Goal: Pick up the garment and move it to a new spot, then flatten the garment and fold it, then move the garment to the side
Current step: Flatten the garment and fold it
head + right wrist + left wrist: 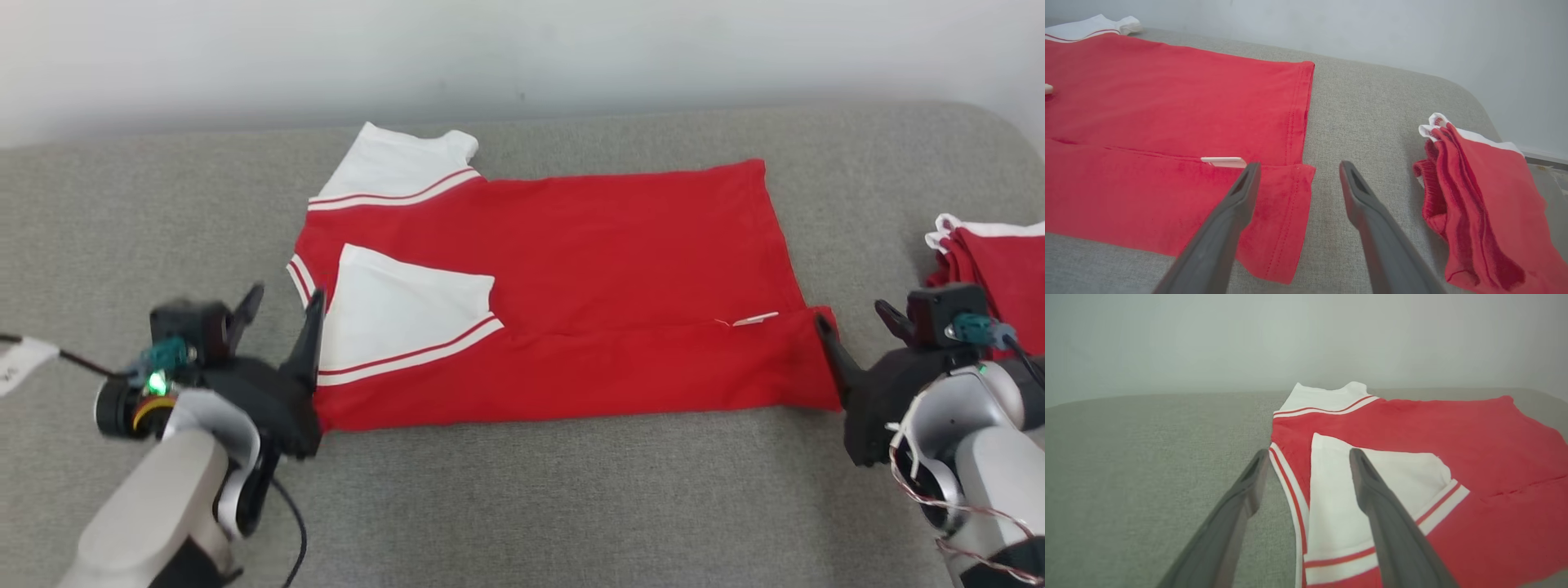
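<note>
The garment is a red shirt with white, red-striped sleeves, spread flat across the grey table. Its near long edge is folded over onto the body, with one white sleeve lying on top. My left gripper stands open at the collar end. In the left wrist view one finger hangs over bare table and the other over the folded sleeve, so the left gripper straddles the garment's edge. My right gripper stands open at the hem end. In the right wrist view the right gripper straddles the garment's folded hem corner. Neither holds anything.
A pile of folded red and white garments lies at the table's right edge, close beside my right wrist, and appears as that pile in the right wrist view. A small white label sticks out of the fold. The grey table ends at a pale wall behind.
</note>
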### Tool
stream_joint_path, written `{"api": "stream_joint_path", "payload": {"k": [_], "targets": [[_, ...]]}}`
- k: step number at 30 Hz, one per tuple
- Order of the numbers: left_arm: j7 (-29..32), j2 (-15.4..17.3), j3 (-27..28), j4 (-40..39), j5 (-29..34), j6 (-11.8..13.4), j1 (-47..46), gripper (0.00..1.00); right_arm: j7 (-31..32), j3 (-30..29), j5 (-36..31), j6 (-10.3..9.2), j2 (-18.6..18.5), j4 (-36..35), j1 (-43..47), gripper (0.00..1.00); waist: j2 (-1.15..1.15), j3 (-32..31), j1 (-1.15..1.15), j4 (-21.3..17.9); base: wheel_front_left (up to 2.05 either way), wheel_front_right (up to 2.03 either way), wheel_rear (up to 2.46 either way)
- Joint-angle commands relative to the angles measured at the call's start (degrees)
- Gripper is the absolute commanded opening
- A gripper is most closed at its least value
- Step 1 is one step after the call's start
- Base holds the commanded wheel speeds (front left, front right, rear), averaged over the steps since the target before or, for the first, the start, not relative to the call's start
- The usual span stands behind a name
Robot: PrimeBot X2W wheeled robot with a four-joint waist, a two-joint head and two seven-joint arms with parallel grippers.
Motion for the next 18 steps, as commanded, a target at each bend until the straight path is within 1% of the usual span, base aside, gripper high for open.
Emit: {"api": "stream_joint_path", "payload": {"k": [1, 6, 12, 18], "targets": [[0.98, 1.09, -0.29, -1.14, -0.04, 1.00, 2.87, 1.00, 1.06, -0.91, 0.79, 0.05, -0.33, -1.69, 2.06, 1.00, 0.00, -1.69, 0.01, 1.23, 0.00, 0.00, 0.00], [3.74, 3.16, -1.09, -4.69, -0.62, 4.05, 9.07, 1.00, 3.49, -3.62, 0.95, 0.05, 0.17, -5.93, 5.63, 1.00, 0.00, -2.58, 0.01, 1.42, 0.00, 0.00, 0.00], [6.20, 3.47, -1.27, -7.69, -1.82, 6.23, 12.39, 1.00, 5.01, -4.94, 0.72, 0.05, 0.97, -8.68, 7.97, 1.00, 0.00, -2.63, 0.01, 1.19, 0.00, 0.00, 0.00], [10.98, 3.20, -1.09, -8.17, -3.42, 9.76, 13.94, 1.00, 6.29, -4.30, 0.55, 0.05, 2.06, -10.93, 8.78, 1.00, 0.00, -2.22, 0.01, -0.24, 0.00, 0.00, 0.00]]}}
